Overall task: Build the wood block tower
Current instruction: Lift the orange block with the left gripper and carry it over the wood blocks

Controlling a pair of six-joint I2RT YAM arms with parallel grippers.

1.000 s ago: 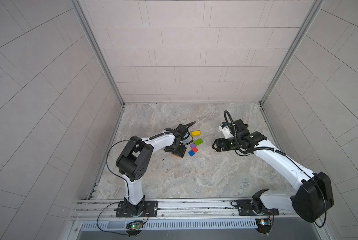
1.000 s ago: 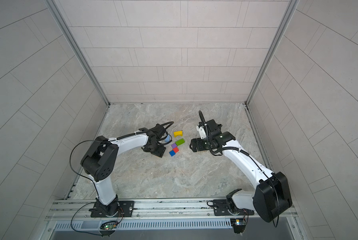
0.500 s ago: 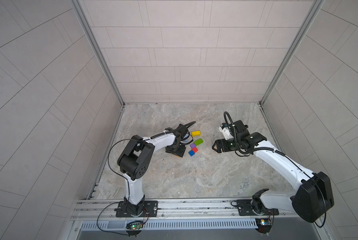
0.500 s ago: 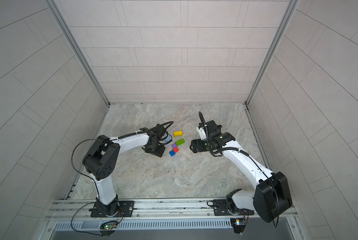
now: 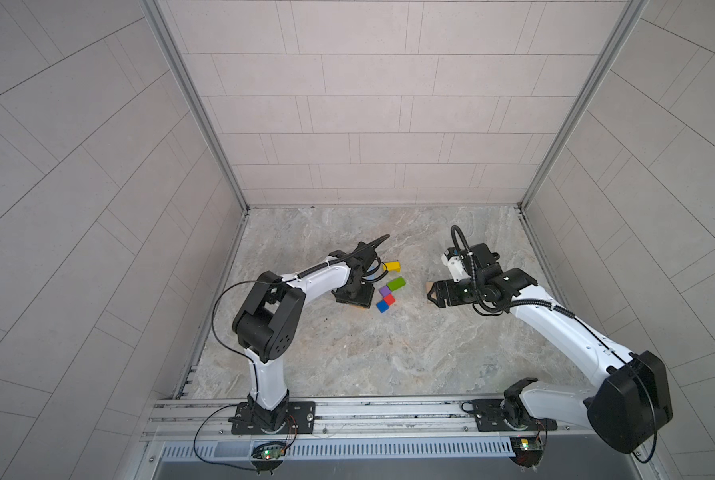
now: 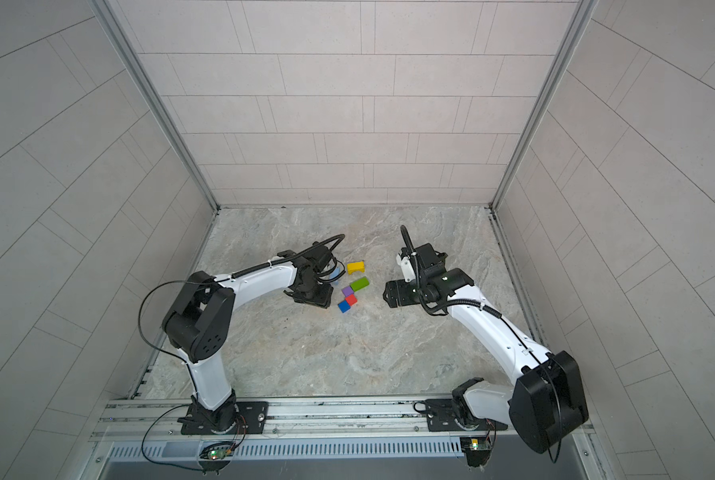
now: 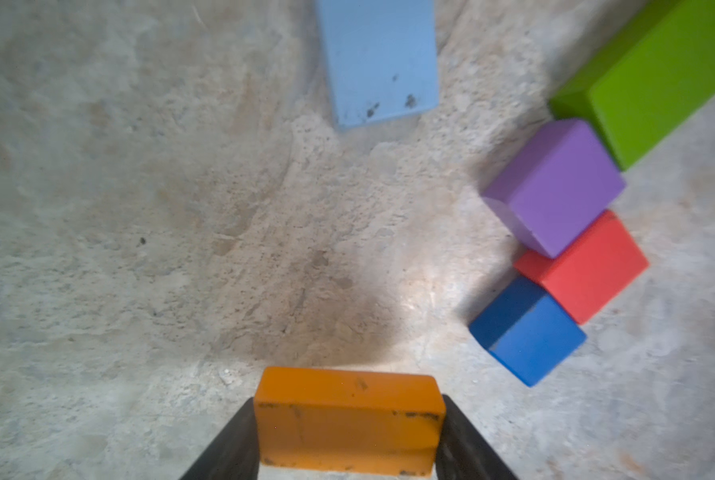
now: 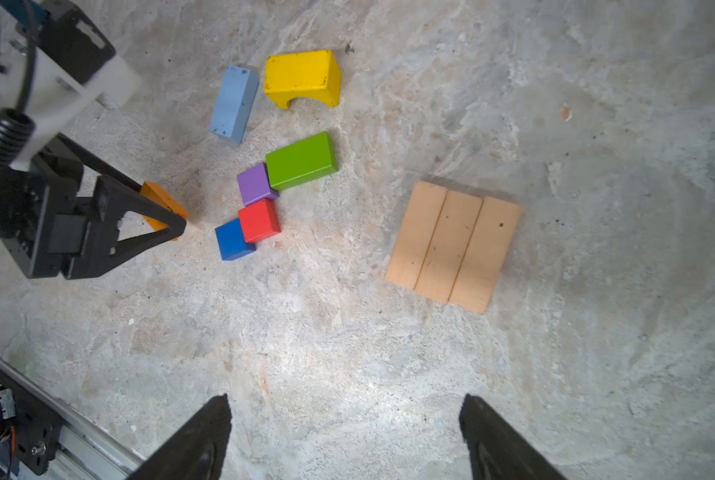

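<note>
The orange block is clamped between the jaws of the left gripper, one finger pressed against each of its ends. Only its front part is seen in the left wrist view, and whether it rests on the table or is lifted clear cannot be told. In a top view only a sliver of orange is seen under the gripper.

The right gripper is held wide open with nothing between its jaws. Only the fingertips are caught in its wrist view.

Three tan oblongs are laid flat, side by side and touching, near the table's middle. Nothing is stacked on them. In a top view they are almost wholly hidden under the right gripper, with one tan corner left showing.

Towards the table's left edge from them, the green oblong, purple cube, red cube and blue cube are strung in a touching chain. The yellow block, notched underneath, and the light-blue oblong are set nearer the far edge. The light-blue one is largely hidden behind the left arm in both top views.

Compared with a second earlier, the loose blocks and the right arm are unmoved, while the left jaws are drawn closer together.
</note>
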